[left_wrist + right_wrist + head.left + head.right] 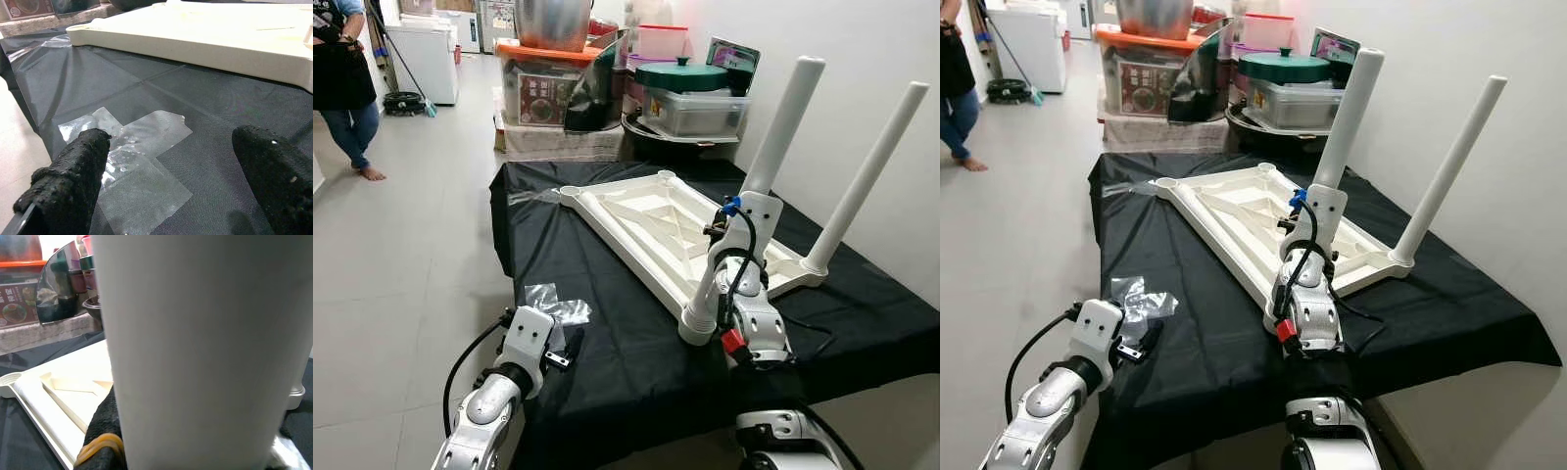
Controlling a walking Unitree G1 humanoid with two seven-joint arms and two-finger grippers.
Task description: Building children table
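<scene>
— Looking across the bench (636, 343), what lies on its black cover?

— A white children's table top (651, 220), upside down, runs from far left to near right. Two white legs stand in its corner sockets: one at the near corner (744, 211) and one at the right corner (867, 176). The far-left socket (570, 193) holds no leg.

— Where is the right gripper (729, 235)?

— On the near leg, about halfway up. The right wrist view has the leg (200, 347) pressed close between the fingers (105, 426), so they are closed around it. One finger shows beside the leg; the other is mostly hidden behind it. The leg's lower part is partly covered by the arm in the head views.

— And the left gripper (558, 343)?

— Low at the near left edge of the bench, over flat strips of clear tape. Its fingers (73, 181) are spread wide and hold nothing; one tip is at the tape's edge, though I cannot tell whether it touches.

— Anything small under the tape?

— Too hard to make out.

— What lies beyond?

— Stacked storage boxes (548, 83) and a covered green pot (683, 73) on the far side, and a person (342, 88) on the tiled floor at far left, cut off by the frame.
</scene>
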